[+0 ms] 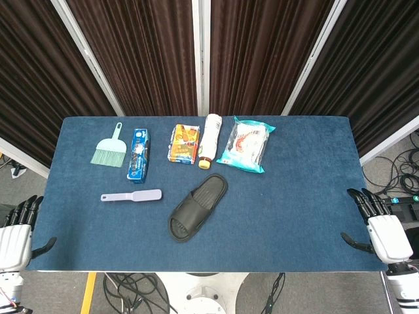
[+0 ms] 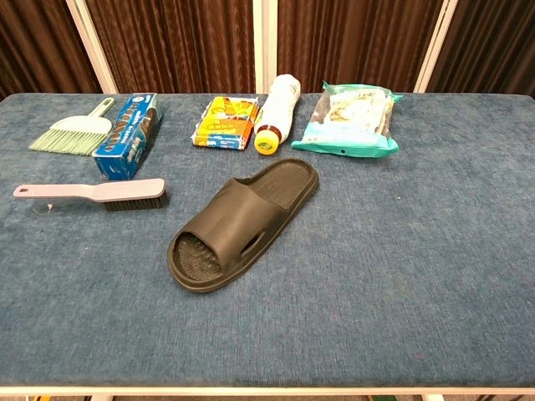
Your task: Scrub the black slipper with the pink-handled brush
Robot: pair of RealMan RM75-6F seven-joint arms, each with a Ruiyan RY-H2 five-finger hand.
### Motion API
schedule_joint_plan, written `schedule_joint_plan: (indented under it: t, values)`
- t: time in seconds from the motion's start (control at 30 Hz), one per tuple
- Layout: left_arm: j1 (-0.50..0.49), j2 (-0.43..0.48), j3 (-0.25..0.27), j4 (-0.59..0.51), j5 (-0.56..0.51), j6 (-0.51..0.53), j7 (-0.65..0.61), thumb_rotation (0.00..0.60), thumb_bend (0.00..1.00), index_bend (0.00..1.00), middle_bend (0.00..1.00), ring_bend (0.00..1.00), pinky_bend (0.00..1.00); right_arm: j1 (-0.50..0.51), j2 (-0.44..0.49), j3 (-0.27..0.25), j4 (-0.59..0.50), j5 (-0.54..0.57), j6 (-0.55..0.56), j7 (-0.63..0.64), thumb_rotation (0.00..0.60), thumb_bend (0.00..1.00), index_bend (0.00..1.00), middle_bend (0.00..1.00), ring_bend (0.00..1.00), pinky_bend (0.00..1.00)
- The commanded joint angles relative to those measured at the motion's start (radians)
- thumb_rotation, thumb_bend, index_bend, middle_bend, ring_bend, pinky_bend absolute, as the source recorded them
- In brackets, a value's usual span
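Note:
The black slipper [image 1: 198, 207] [image 2: 242, 223] lies sole down on the blue table, slanted with its toe toward the front left. Left of it lies the pink-handled brush [image 1: 131, 195] [image 2: 94, 193], bristles down, handle pointing left. My left hand [image 1: 18, 232] hangs off the table's front left corner, fingers spread, holding nothing. At the front right edge my right hand [image 1: 382, 226] is likewise empty with fingers apart. Both hands are far from the brush and slipper. Neither hand shows in the chest view.
Along the back of the blue table [image 1: 301, 196] lie a green hand broom [image 1: 109, 150], a blue box [image 1: 138, 154], a yellow-orange packet [image 1: 184, 143], a white bottle [image 1: 209, 140] on its side and a teal snack bag [image 1: 246, 144].

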Motion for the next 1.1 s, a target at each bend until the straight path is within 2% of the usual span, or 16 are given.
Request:
schedule_joint_plan:
  t: [0.03,0.27,0.43,0.57,0.73,0.9,1.1]
  values:
    - [0.011,0.003,-0.001,-0.007,0.018,0.01,0.006,0.6,0.23,0.11,0.18,0.13,0.18,-0.005,-0.001,-0.002,0.002,0.002,0.007,0.003,0.6,0.1,0.05,0.08,0.0,0.1]
    - [0.01,0.017,-0.019,-0.042,0.036,-0.004,0.042,0.6,0.23,0.11,0.18,0.13,0.18,-0.018,0.005,-0.001,0.018,0.0,0.039,0.019,0.6,0.1,0.05,0.08,0.0,0.1]
    - [-0.062,0.023,-0.084,-0.038,0.016,-0.092,0.048,0.6,0.23,0.13,0.18,0.13,0.18,-0.023,0.011,0.021,0.023,0.017,0.067,0.003,0.6,0.1,0.05,0.09,0.0,0.09]
    - [-0.177,0.03,-0.154,-0.009,-0.054,-0.269,0.046,0.6,0.23,0.22,0.22,0.13,0.19,-0.021,0.027,0.033,0.015,0.025,0.074,-0.016,0.6,0.1,0.05,0.09,0.0,0.09]
    - [-0.322,0.017,-0.217,0.044,-0.171,-0.513,0.057,0.6,0.23,0.31,0.3,0.18,0.26,-0.021,0.043,0.04,0.005,0.032,0.078,-0.027,0.6,0.1,0.05,0.09,0.0,0.09]
    - [-0.461,-0.032,-0.24,0.139,-0.298,-0.757,0.085,0.6,0.23,0.33,0.36,0.25,0.32,-0.016,0.05,0.045,-0.003,0.043,0.067,-0.038,0.6,0.1,0.05,0.09,0.0,0.09]
    - [-0.563,-0.101,-0.23,0.242,-0.417,-0.913,0.128,0.6,0.23,0.36,0.4,0.28,0.33,-0.014,0.056,0.049,-0.011,0.057,0.055,-0.047,0.6,0.1,0.05,0.09,0.0,0.09]
